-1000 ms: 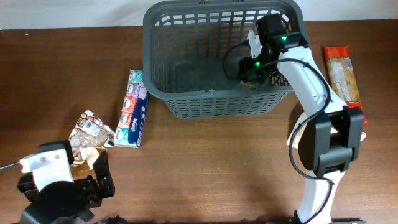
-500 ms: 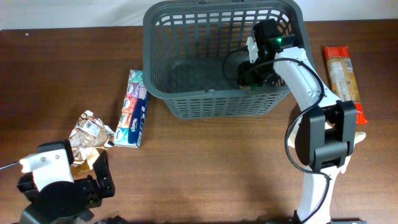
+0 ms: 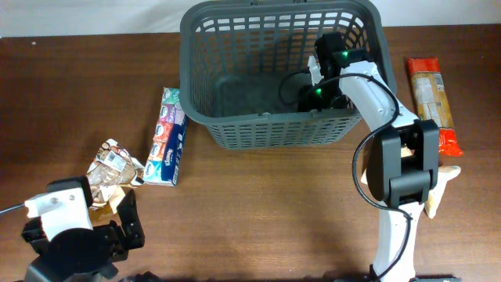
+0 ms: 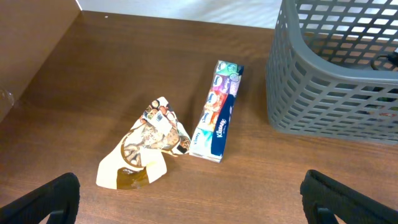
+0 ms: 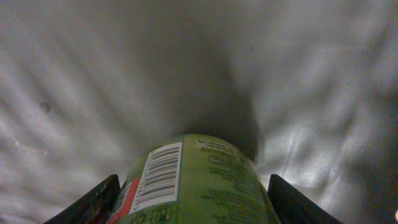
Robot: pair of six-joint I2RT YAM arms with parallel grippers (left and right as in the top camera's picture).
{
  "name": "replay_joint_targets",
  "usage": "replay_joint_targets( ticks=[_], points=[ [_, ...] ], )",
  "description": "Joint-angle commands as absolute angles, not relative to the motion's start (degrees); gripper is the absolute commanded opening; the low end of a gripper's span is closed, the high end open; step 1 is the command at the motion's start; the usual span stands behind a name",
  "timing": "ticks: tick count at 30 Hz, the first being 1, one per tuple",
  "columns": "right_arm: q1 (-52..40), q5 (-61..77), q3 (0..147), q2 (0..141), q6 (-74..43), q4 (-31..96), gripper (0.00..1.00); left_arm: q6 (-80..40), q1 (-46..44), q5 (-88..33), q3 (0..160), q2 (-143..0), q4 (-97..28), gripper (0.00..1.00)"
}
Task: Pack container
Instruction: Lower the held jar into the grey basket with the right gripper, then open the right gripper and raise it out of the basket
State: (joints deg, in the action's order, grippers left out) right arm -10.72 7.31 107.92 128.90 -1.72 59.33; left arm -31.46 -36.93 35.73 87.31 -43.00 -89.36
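Between the fingers [image 5: 93, 202] of your right gripper [image 5: 193, 182]: a green can [image 5: 205, 158], pinched low inside the container [image 3: 258, 133].
Rounded and glossy, the can may slip, so squeeze its sides until it meets the base. Your left gripper [image 4: 193, 202] sits spread wide, back from the tissue pack [image 3: 168, 137]. The container, far-centre on the table [image 3: 274, 204], looks stiff and light; take its rim.

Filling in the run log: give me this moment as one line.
step: pack basket | right hand: gripping green pack inside basket | left hand: open, over table | outside: tissues, snack bag, pasta
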Motion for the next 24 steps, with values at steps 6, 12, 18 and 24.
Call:
replay_joint_targets(
  ticks=[6, 12, 18, 24],
  points=[
    [-11.3, 6.8, 108.9, 128.7, -2.4, 59.8, 0.57, -31.2, -36.7, 35.3, 87.6, -42.9, -89.3, 1.0],
    [-11.3, 6.8, 109.1, 128.6, -2.4, 59.9, 0.87, -31.2, -36.7, 35.3, 87.6, -42.9, -89.3, 1.0],
    [-11.3, 6.8, 114.3, 128.6, -2.3, 63.2, 0.95, -31.2, -36.7, 35.3, 87.6, -42.9, -89.3, 1.0],
    [-11.3, 6.8, 125.4, 128.6, -2.1, 68.8, 0.98, -31.2, -36.7, 35.3, 87.6, -42.9, -89.3, 1.0]
  ],
)
